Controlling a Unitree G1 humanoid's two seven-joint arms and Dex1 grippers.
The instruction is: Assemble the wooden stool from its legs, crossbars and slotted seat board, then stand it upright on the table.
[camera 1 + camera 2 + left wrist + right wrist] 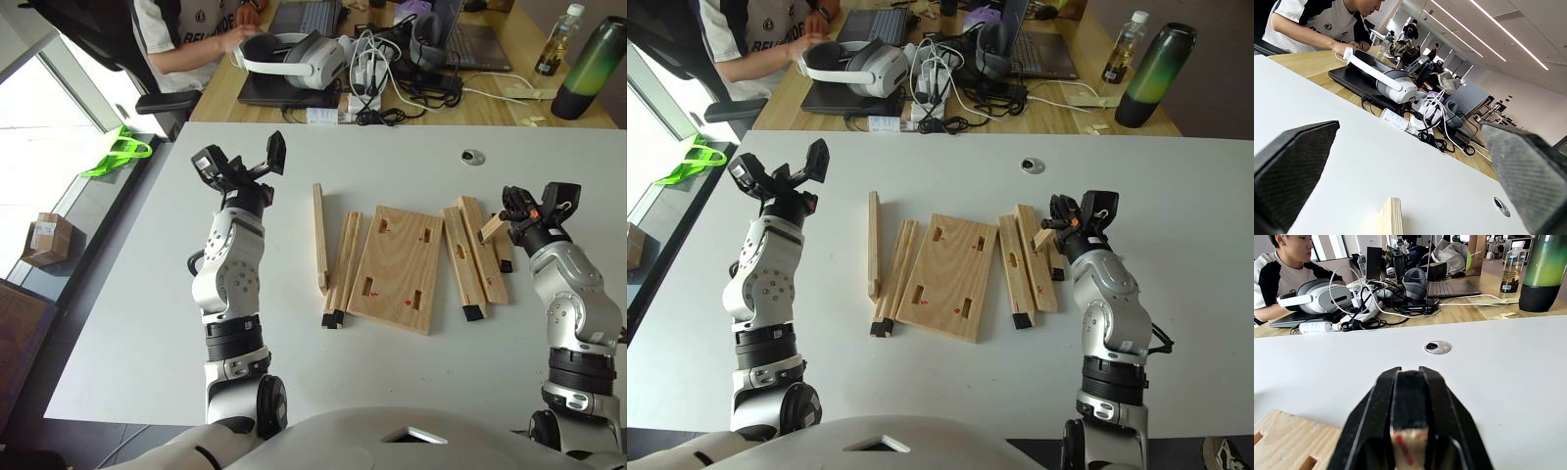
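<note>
The slotted seat board (397, 266) lies flat mid-table. Left of it lie a long leg (319, 235) and two more sticks with black tips (343, 264). Right of the board several legs (470, 257) lie side by side. My right gripper (534, 208) hovers just right of those legs, shut on a short wooden crossbar (493, 228); in the right wrist view its fingers (1376, 411) clamp the crossbar's black-tipped end (1409, 440). My left gripper (243, 162) is raised left of the long leg, open and empty, with that leg's end (1391, 218) below between its pads.
A cable grommet (473, 156) sits in the white table behind the parts. A wooden desk (509, 103) at the back carries a headset (289, 54), laptops, cables, a bottle (554, 41) and a green flask (591, 70). The table's left edge (118, 255) drops to the floor.
</note>
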